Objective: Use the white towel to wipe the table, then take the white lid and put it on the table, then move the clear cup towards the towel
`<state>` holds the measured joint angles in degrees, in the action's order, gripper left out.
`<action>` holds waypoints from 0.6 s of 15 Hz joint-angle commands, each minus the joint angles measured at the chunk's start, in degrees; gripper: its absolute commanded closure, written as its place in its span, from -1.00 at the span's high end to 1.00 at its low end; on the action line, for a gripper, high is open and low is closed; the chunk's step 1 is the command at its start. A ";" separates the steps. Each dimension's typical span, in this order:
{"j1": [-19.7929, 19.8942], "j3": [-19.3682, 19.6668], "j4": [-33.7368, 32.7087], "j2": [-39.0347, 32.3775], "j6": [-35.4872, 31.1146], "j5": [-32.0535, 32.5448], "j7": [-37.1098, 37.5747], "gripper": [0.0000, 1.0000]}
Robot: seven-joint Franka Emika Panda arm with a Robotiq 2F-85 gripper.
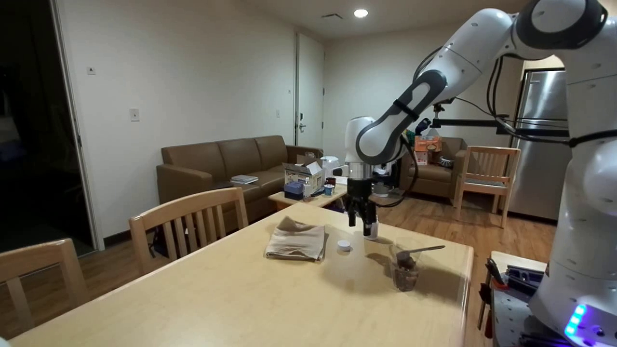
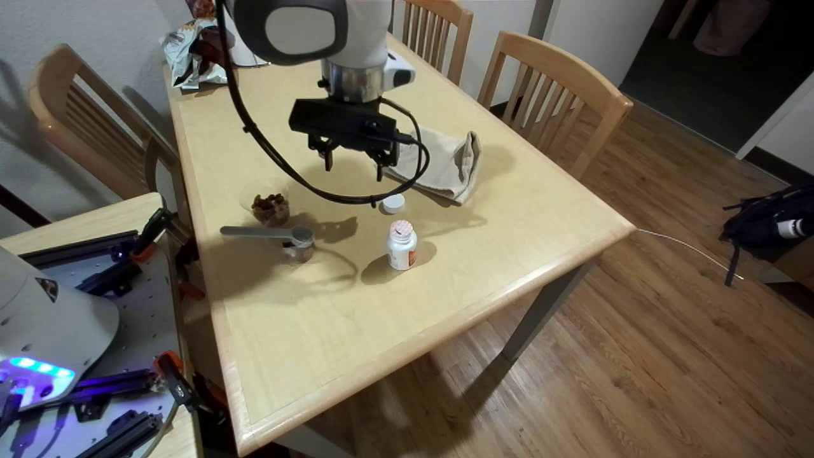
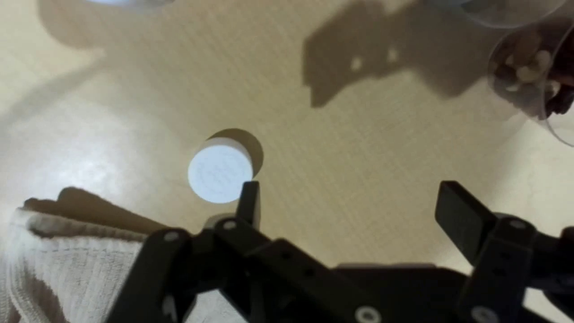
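"Hovering over the table (image 2: 331,331), was the gripper (image 3: 350,202) spread?"
"Yes, widely."
"And the towel (image 1: 296,241)?"
"It lay folded below, to one side."
"The two clear cups (image 2: 271,210)?"
"They stood below, off the gripper's opposite side."
"The white lid (image 3: 220,174)?"
"It lay on the table below, toward the towel."

White arm (image 1: 465,53), grey-rimmed joints (image 1: 559,21), black cables (image 2: 251,128), blue base lights (image 1: 575,320), black fingers (image 3: 464,220) with blurred, probable screws (image 3: 517,224).
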<state>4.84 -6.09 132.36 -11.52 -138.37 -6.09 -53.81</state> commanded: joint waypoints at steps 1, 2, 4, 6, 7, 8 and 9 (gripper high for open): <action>-0.68 -0.19 6.67 5.20 -1.78 -5.31 0.84 1.00; -1.01 -0.18 7.68 5.91 -2.08 -6.32 0.78 1.00; -1.93 -0.16 9.13 7.16 -1.65 -7.38 0.67 1.00; -3.14 -0.21 10.43 8.29 -0.81 -7.54 1.02 1.00; -3.87 -0.05 11.13 9.06 -0.27 -6.40 2.43 1.00; -4.49 0.03 11.94 9.84 -0.10 -5.88 3.68 1.00; -5.21 0.21 13.02 11.03 -0.01 -4.23 6.10 1.00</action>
<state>1.42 -6.22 141.76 -4.71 -138.94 -12.12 -52.58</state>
